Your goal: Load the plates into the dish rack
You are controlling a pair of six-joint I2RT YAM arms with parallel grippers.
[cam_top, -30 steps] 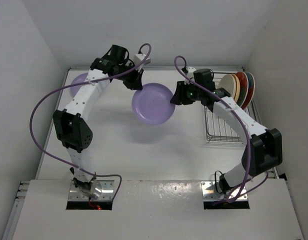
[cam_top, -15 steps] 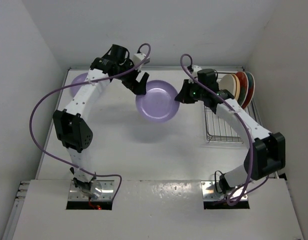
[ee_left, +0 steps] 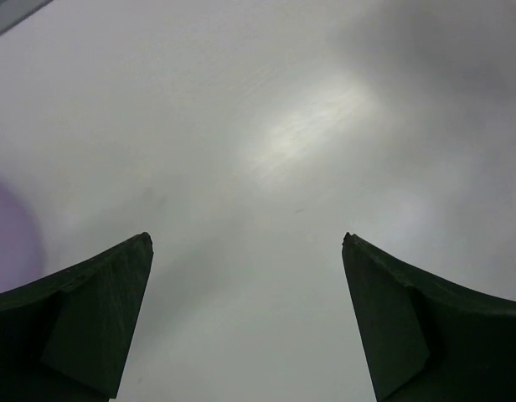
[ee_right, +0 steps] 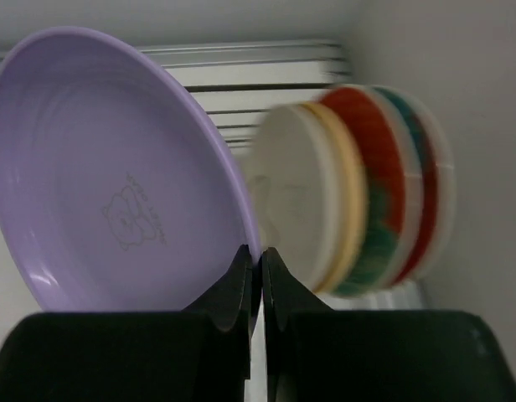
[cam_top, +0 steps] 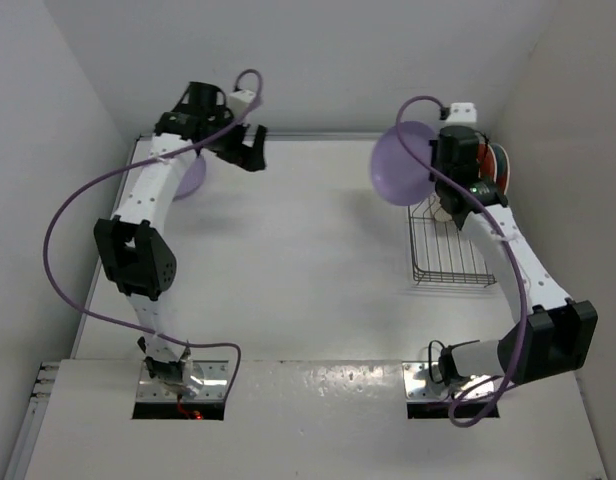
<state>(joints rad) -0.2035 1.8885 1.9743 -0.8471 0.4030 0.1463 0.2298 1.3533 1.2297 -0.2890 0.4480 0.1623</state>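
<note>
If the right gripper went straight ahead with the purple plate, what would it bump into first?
Probably the white plate, nearest of those standing in the dish rack, just ahead of the right gripper holding the purple plate. Blur makes depth hard to judge.

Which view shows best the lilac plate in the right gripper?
Right wrist: the held lilac plate looms large, rim pinched between the fingers. The top view shows it small and tilted; left wrist misses it.

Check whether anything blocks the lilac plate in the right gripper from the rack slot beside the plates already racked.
Nothing visible does. The right gripper holds the lilac plate on edge, just left of the white plate standing in the dish rack. The rack's nearer wires show nothing on them.
</note>
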